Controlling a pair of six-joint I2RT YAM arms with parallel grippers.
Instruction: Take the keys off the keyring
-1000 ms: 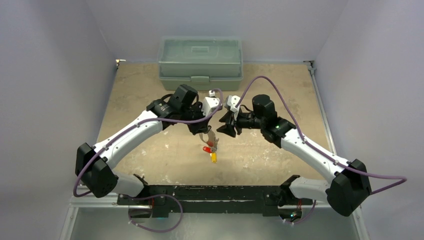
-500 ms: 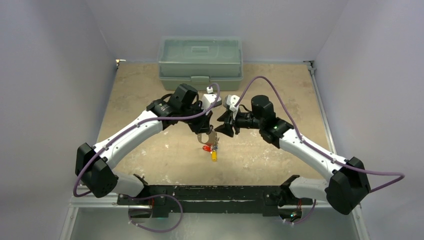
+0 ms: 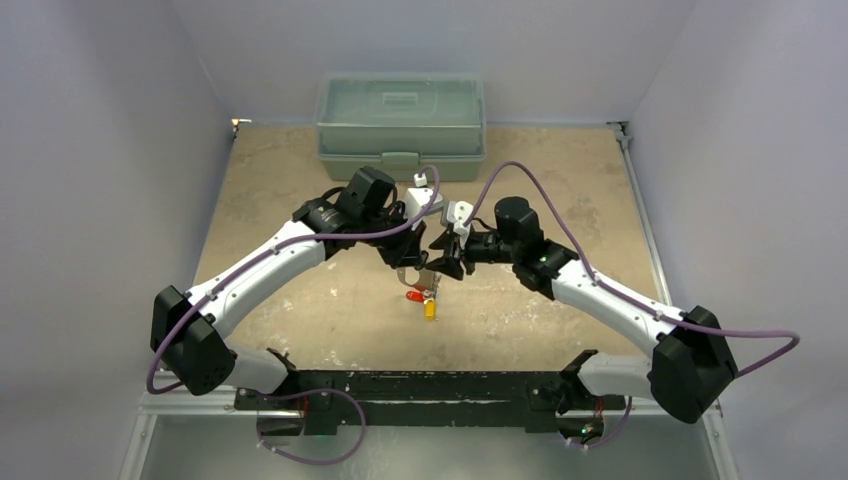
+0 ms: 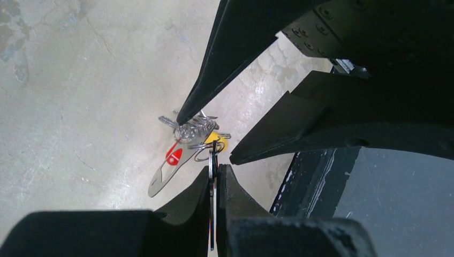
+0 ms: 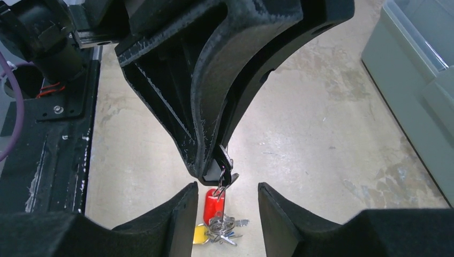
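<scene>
1. The left gripper (image 4: 215, 174) is clenching the keyring (image 4: 213, 163), pinching it edge-on between its two closed fingertips above the table (image 3: 290, 180).
2. The keys (image 5: 224, 227) are hanging in a bunch just below that grip, with a red tag (image 5: 212, 203) and a yellow tag (image 5: 199, 234) among them. Whether the lowest key is touching the table cannot be told.
3. The right gripper (image 5: 226, 188) is closing, with its jaws about half open. One jaw is on each side of the hanging bunch, just under the left gripper's tips.
4. In the left wrist view, one of the right gripper's fingers (image 4: 206, 80) is pointing its tip onto the top of the key bunch, and the other is ending just beside the yellow tag.
5. From above, the two grippers are meeting near the middle of the table, well apart from the grey-green lidded box (image 3: 400, 125) at the far edge.
</scene>
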